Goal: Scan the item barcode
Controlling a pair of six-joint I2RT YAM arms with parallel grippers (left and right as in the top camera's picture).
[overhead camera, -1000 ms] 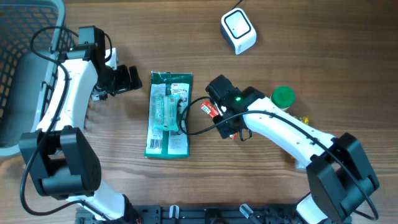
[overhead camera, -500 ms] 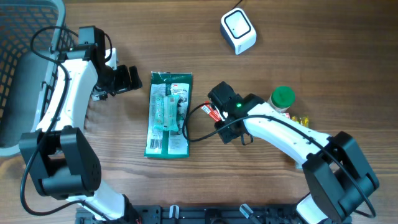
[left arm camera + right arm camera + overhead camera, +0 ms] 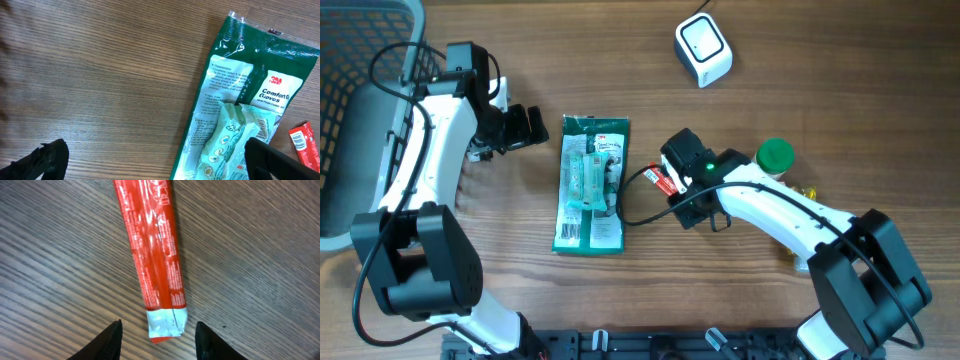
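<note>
Item: red stick packet (image 3: 155,255), long, narrow and flat, with a silver crimped end.
Location: flat on the wooden table (image 3: 840,80), just beside the right edge of the 3M Comfort Gloves pack (image 3: 591,183), between that pack and the green-capped bottle (image 3: 776,154).
Expected handling: judged light and soft. The film is glossy, so it is likely slippery and will bend or droop if held by one end.
Hold point: across the narrow width, on the long edges near mid-length rather than the crimped tip. Little height stands above the wood, so the fingertips must reach the table surface.
Barcode: visible on the upper face, near the end away from the right gripper.
Right gripper (image 3: 160,341): jaws part open and holding nothing. The fingers straddle the silver end, with wood showing between packet and left finger.
Left gripper (image 3: 155,165): jaws fully apart and empty, hovering just beside the upper left of the gloves pack.
Scanner: white barcode scanner (image 3: 703,50), well apart from the packet at the far side of the table.
Risk: a pinch on the crimp alone may slip.
</note>
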